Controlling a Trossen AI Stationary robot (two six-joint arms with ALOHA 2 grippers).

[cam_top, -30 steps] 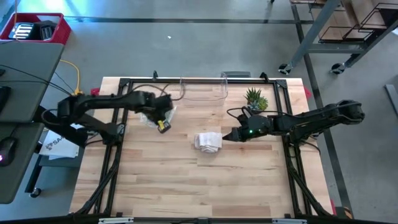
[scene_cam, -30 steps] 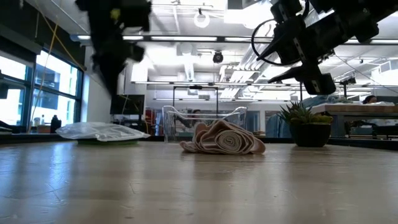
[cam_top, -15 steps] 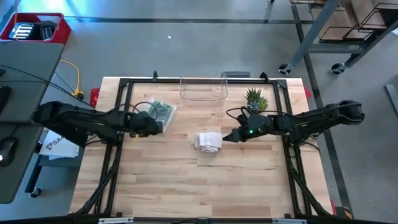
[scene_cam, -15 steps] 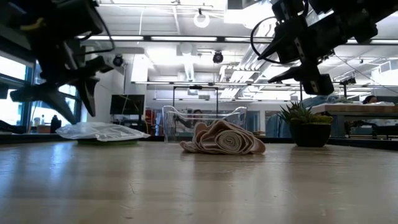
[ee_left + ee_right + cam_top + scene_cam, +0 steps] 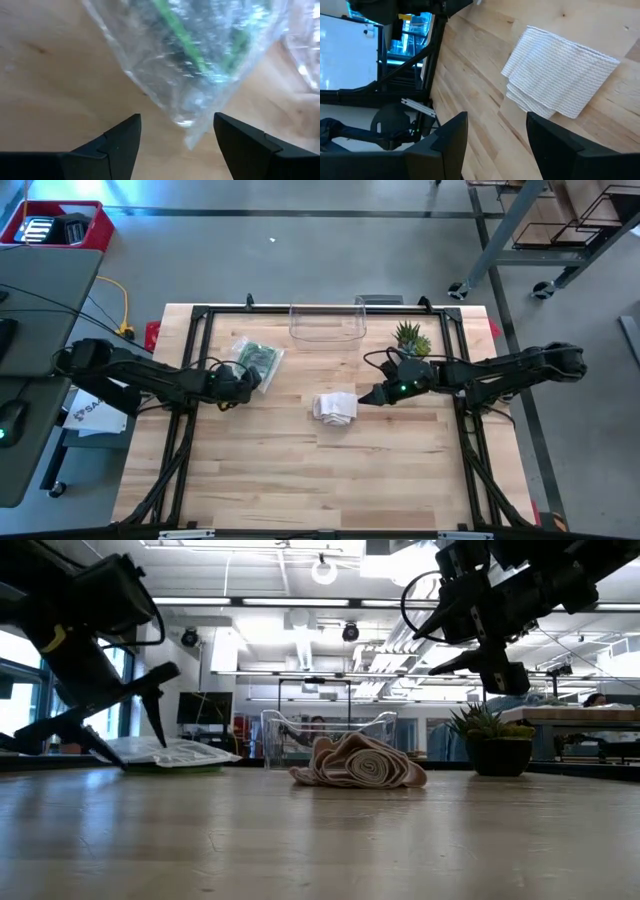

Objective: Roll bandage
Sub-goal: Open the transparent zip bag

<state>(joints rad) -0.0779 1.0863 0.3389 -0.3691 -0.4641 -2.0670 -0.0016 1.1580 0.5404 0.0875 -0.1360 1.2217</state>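
Over on the far left of the bandage, the left pincer (image 5: 258, 379) sits low over the bench (image 5: 300, 470), fingers spread wide and empty, tips just beside a clear plastic bag (image 5: 260, 358). The bandage (image 5: 335, 406) lies loosely rolled mid-bench. Right of it, the right pincer (image 5: 366, 397) hovers close, half open, holding nothing, with a small plant (image 5: 411, 338) behind.

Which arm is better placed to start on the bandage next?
Probably the right: its end effector hovers open just beside the bandage, facing it. The left end effector is open by the plastic bag, farther off.
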